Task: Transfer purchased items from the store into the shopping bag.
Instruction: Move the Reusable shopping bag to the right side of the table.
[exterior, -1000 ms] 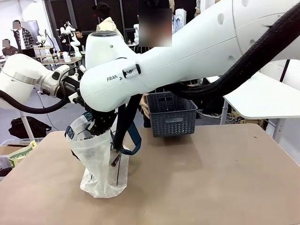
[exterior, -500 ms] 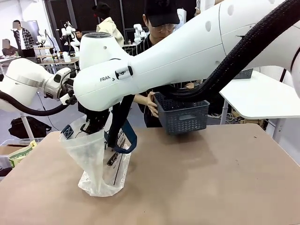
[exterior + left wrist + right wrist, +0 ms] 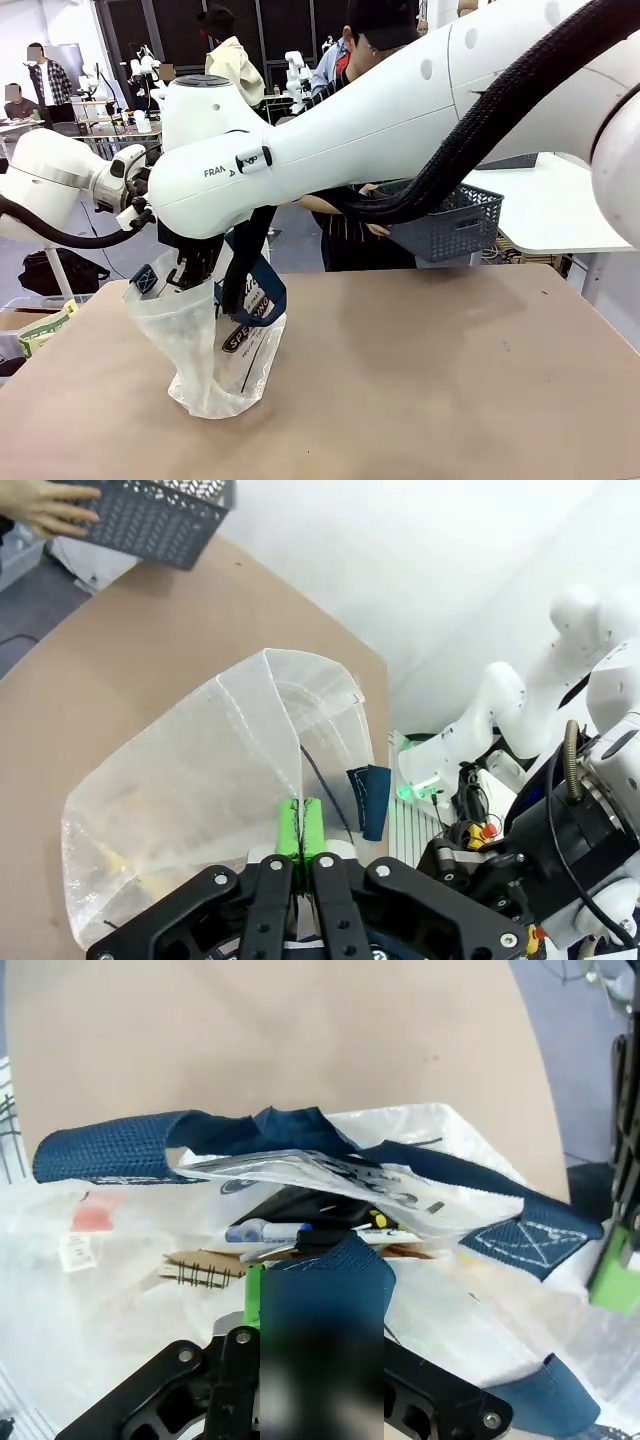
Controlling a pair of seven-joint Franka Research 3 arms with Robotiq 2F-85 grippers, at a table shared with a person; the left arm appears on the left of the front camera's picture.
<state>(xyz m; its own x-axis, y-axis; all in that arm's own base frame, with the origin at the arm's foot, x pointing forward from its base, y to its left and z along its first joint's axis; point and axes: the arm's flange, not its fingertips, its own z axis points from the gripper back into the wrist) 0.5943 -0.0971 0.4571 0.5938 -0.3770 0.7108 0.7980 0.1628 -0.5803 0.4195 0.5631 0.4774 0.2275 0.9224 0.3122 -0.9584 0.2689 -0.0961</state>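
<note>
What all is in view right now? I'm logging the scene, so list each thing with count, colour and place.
shopping bag: one, translucent whitish with navy handles, standing at the table's left, held open by both grippers
items in the bag: several, among them a blue-capped pen and a spiral-bound pad
basket: one, dark grey, lifted off the table at the far side
table: one, brown
person's hand: one, gripping the basket's edge
left gripper: one, black with green pads, shut on the bag's rim
right gripper: one, black, shut on a navy handle
</note>
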